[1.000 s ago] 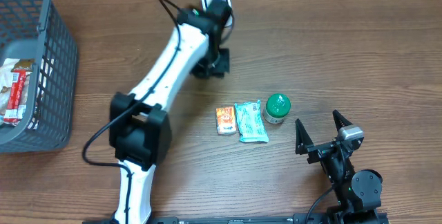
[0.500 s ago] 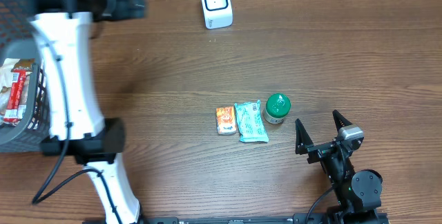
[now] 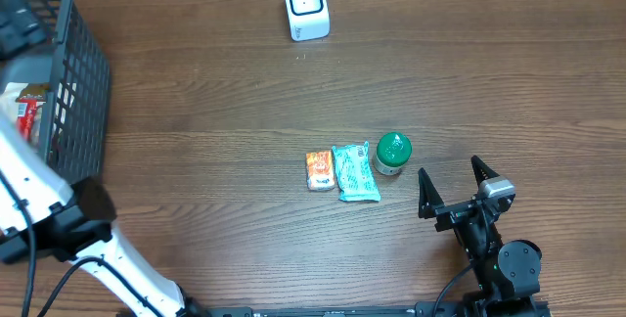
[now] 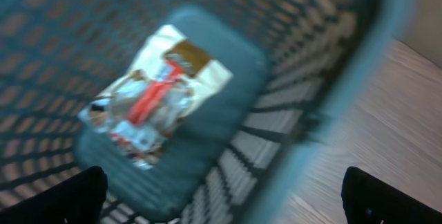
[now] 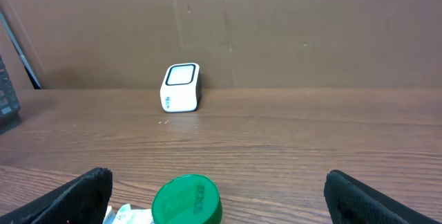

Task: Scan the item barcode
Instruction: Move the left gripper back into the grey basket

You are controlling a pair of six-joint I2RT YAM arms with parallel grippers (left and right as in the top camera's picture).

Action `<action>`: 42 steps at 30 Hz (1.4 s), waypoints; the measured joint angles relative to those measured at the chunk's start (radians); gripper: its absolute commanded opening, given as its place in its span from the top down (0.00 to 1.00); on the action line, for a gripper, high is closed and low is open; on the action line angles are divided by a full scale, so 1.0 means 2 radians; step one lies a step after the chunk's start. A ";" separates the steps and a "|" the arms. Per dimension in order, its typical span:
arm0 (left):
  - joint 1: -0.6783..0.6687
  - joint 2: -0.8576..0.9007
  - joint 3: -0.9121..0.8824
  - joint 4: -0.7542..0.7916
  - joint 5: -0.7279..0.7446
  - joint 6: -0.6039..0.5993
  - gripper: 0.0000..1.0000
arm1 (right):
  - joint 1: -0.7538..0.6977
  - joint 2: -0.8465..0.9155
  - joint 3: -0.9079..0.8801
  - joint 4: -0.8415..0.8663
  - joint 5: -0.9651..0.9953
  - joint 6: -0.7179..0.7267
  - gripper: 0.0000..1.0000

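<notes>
Nearest: right end effector low over the brown wooden table, fingers apart, empty. Just beyond, 3 in a row, likely not next for scanning: green-lidded round jar, crinkly teal plastic packet, small orange packet, the 2 packets touching. Risk there: pinching both packets at once, or tipping the jar.

Far left: left end effector spread wide, empty, above the grey plastic mesh basket with a red-and-white wrapped snack inside. Possible snag on the rim when pulling out.

Farthest: white box-shaped scanner. No read if shown a barcode turned away.
</notes>
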 measured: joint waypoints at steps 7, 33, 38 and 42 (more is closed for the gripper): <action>0.070 0.000 -0.002 0.003 -0.002 0.000 0.00 | 0.000 0.000 0.000 -0.001 0.000 0.000 0.00; 0.103 -0.004 -0.383 0.270 -0.004 0.114 0.00 | 0.000 0.000 0.000 0.000 0.000 0.000 0.00; 0.103 -0.004 -0.452 0.340 -0.004 0.134 0.01 | 0.000 0.000 0.000 0.000 0.000 0.000 0.00; 0.103 -0.004 -0.492 0.387 0.002 0.146 0.00 | 0.000 0.000 0.000 0.000 0.000 0.000 0.00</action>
